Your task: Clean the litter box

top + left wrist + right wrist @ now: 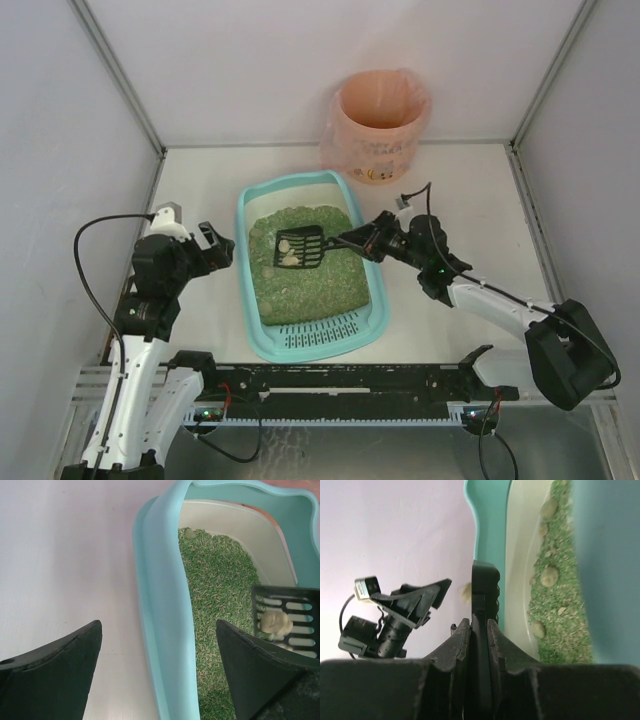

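The right gripper (352,240), clamped on the scoop (300,247) holding clumps (288,253) over the box (243,275) in the middle of the table (460,200), should carry it level to the bin (377,125), while the left gripper (217,246) hangs open by the box's rim.

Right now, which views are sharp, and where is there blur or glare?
Top external: evenly lit, sharp, no glare on the litter box. Left wrist: litter crisp, left tool near-black, detail lost. Right wrist: scoop edge-on, near box wall blurred.

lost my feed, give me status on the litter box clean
Right gripper shut on scoop, clumps on it, over the litter box. Left gripper open at the box's left rim. Bin behind the box, nothing blocking.
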You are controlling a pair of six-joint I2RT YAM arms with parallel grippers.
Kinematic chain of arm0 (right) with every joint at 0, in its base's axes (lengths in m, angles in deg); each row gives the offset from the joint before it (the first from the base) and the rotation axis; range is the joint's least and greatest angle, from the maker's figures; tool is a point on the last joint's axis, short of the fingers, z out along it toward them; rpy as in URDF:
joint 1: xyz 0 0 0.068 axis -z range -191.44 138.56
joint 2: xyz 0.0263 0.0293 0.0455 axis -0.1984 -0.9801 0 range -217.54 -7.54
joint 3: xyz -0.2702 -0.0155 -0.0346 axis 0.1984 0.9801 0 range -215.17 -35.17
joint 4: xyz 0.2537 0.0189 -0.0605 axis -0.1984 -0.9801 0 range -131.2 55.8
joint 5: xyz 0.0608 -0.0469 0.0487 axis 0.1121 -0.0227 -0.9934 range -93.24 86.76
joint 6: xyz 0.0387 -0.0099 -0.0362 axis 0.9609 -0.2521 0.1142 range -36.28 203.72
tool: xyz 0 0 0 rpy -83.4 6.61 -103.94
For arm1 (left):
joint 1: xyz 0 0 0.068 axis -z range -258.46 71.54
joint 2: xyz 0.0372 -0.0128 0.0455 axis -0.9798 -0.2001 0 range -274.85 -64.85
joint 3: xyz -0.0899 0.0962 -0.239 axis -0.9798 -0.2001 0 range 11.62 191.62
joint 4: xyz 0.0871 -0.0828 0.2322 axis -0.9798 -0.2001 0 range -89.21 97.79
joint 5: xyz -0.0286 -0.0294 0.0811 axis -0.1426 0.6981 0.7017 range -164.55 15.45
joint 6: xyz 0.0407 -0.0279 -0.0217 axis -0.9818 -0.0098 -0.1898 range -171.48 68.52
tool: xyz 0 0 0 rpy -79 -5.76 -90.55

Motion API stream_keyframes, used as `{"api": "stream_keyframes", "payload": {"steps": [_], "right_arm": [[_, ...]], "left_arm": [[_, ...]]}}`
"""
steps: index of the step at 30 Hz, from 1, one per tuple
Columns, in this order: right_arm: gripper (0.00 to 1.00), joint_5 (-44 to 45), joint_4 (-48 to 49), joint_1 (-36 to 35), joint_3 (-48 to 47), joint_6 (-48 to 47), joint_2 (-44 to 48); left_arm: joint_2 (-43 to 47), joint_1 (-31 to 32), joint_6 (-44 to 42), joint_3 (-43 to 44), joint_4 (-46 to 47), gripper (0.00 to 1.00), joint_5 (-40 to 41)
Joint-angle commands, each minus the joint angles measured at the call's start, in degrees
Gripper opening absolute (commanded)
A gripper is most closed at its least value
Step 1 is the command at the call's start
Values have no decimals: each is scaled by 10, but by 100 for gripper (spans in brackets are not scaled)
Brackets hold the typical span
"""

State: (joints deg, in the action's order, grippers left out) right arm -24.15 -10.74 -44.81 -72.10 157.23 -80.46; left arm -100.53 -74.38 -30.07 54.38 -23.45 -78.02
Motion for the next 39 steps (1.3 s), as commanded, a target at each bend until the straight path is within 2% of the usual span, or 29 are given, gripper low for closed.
{"api": "stream_keyframes", "payload": {"steps": [1, 5, 7, 10, 14, 20, 25, 31, 39], "right_arm": [[0, 6, 74, 45, 37, 44, 19], [0, -20, 36, -6, -35, -11, -13], [0, 1, 28, 17, -14, 4, 0], [0, 9, 74, 41, 28, 43, 8], [0, -22, 40, 12, -32, -2, -12], [0, -4, 13, 39, -31, 6, 17], [0, 1, -68, 65, -98, -16, 27], [0, 82, -161, 94, -194, -44, 38], [0, 299, -196, 146, -294, -102, 16]], "left_arm": [[4, -5, -1, -6, 14, 98, -8], [2, -7, -1, -6, 19, 99, -10], [-4, -7, -3, -3, 16, 98, -18], [-1, -8, -2, -6, 17, 98, -19], [-5, -10, -2, -6, 21, 98, -24], [-1, -11, -2, -8, 20, 97, -22], [-10, -14, -2, -6, 19, 97, -30], [-5, -14, -2, -6, 17, 97, -24], [-1, -16, -1, -6, 16, 97, -27]]}}
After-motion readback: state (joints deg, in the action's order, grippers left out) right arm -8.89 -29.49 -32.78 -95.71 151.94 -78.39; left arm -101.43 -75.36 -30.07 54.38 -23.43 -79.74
